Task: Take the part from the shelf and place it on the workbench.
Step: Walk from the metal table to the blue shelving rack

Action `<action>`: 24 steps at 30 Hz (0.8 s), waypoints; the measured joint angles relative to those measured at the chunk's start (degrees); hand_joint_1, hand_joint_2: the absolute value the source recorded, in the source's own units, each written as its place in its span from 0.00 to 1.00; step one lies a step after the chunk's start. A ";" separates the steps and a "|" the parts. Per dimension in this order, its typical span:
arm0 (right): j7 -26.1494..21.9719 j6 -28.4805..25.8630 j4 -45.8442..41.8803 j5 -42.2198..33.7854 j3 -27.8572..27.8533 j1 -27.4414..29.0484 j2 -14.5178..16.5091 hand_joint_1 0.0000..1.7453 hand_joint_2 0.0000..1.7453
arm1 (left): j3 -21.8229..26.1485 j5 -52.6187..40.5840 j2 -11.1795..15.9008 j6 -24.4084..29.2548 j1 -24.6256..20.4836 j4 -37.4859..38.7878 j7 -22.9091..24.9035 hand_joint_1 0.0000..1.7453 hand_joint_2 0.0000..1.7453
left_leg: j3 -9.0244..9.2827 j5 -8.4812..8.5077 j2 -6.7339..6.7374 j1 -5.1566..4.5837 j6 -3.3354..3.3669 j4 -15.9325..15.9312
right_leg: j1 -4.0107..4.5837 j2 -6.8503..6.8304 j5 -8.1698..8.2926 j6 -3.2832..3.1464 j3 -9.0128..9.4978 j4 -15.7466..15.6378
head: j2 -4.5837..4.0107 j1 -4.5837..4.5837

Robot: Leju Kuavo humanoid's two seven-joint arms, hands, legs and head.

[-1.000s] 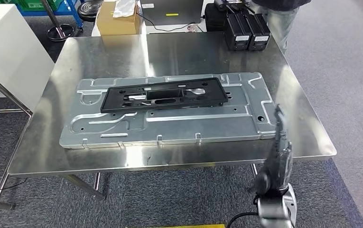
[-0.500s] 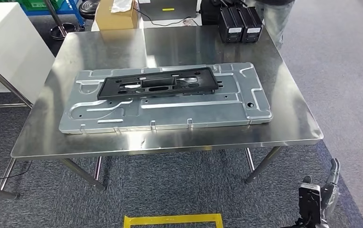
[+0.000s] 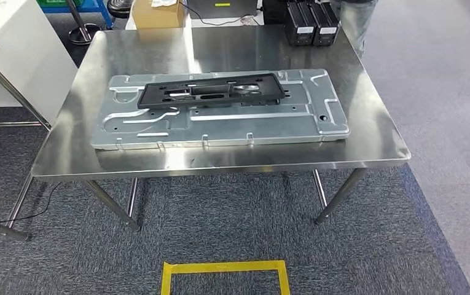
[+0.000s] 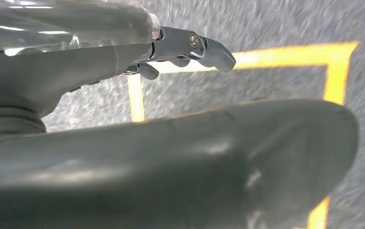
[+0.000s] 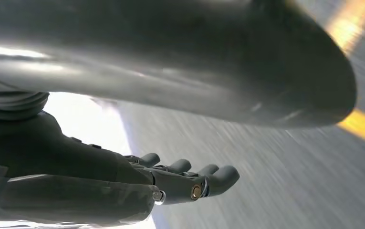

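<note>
**Part lying on the workbench, both hands empty**

While the black part [image 3: 211, 91] is lying flat on the large grey metal panel [image 3: 220, 114], the panel itself is resting on the steel workbench [image 3: 220, 157], taking up most of its middle. The part is sitting along the panel's far long edge, parallel to it. At the far edge of the workbench, two black boxes [image 3: 309, 23] are standing side by side, with a cardboard box [image 3: 155, 12] just beyond the bench's far side. A yellow tape rectangle [image 3: 225, 276] is marking the carpet in front of the bench. The left hand [image 4: 123, 62] is hanging over the carpet with fingers [image 4: 209, 47] stretched out and holding nothing. The right hand [image 5: 123, 183] is likewise showing straight, loosely spread fingers [image 5: 218, 177], gripping nothing.
</note>
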 joint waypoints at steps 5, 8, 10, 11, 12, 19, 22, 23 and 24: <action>7.35 2.65 4.66 -2.24 -0.28 0.07 1.74 0.00 0.00 | -1.31 -1.85 -0.59 -0.22 0.06 0.35 2.64 0.00 0.00 | -1.59 -0.69 0.27 0.24 -1.92 1.92 | 0.45 -0.03 0.39 -2.48 -0.39 -2.48 | 0.00 -0.08; 7.19 1.14 5.81 -3.81 -1.50 0.05 2.31 0.00 0.00 | -2.29 -3.21 -1.11 -0.26 0.34 0.63 3.95 0.00 0.00 | -3.79 -9.23 0.19 0.46 -2.55 10.06 | 0.60 -0.26 2.31 -3.36 -2.73 -2.49 | 0.00 -0.10; 6.29 0.19 6.26 -4.72 -2.56 0.09 2.55 0.00 0.00 | -3.14 -4.03 -1.37 -0.47 0.30 0.78 4.51 0.00 0.00 | -4.05 -11.84 0.17 0.45 -2.55 15.71 | 0.89 -0.34 3.60 -3.45 -4.52 -2.35 | 0.00 -0.10; 5.82 -0.12 6.43 -4.97 -3.03 0.11 2.62 0.00 0.00 | -3.51 -4.29 -1.49 -0.58 0.29 0.81 4.68 0.00 0.00 | -3.10 -11.00 0.16 0.43 -2.40 16.56 | 1.03 -0.37 4.22 -3.45 -5.41 -2.26 | 0.00 -0.11; 5.38 -0.32 6.57 -5.09 -3.42 0.13 2.68 0.00 0.00 | -3.82 -4.45 -1.58 -0.65 0.27 0.85 4.81 0.00 0.00 | -1.24 -9.29 0.14 0.37 -2.13 15.58 | 1.16 -0.38 4.84 -3.44 -6.28 -2.17 | 0.00 -0.11; 2.57 0.55 7.34 -3.63 -4.39 0.13 2.75 0.00 0.00 | -5.08 -3.93 -1.91 -0.28 -0.46 0.91 3.86 0.00 0.00 | 12.19 -7.98 0.31 -0.75 0.60 -3.78 | 1.21 -0.66 8.84 -1.90 -8.64 -2.37 | 0.00 -0.05; 0.89 1.44 7.64 -3.01 -4.37 -0.08 2.60 0.00 0.00 | -5.10 -3.53 -1.93 -0.17 -0.34 0.95 3.04 0.00 0.00 | 10.46 -5.51 0.66 -0.35 1.54 -4.37 | 1.10 -0.29 3.68 -0.96 -9.97 1.47 | 0.00 -0.02; 0.19 1.46 7.68 -2.91 -4.36 -0.14 2.62 0.00 0.00 | -5.10 -3.41 -1.89 -0.16 -0.33 0.95 2.85 0.00 0.00 | 9.55 -4.89 0.68 -0.38 1.74 -4.20 | 1.00 -0.20 0.62 -0.70 -10.74 4.77 | 0.00 -0.03; -0.64 1.37 7.74 -2.81 -4.35 -0.20 2.64 0.00 0.00 | -5.11 -3.33 -1.81 -0.16 -0.32 0.95 2.65 0.00 0.00 | 8.55 -4.34 0.71 -0.38 1.82 -3.89 | 0.84 -0.17 -1.67 -0.47 -11.41 8.41 | 0.00 -0.03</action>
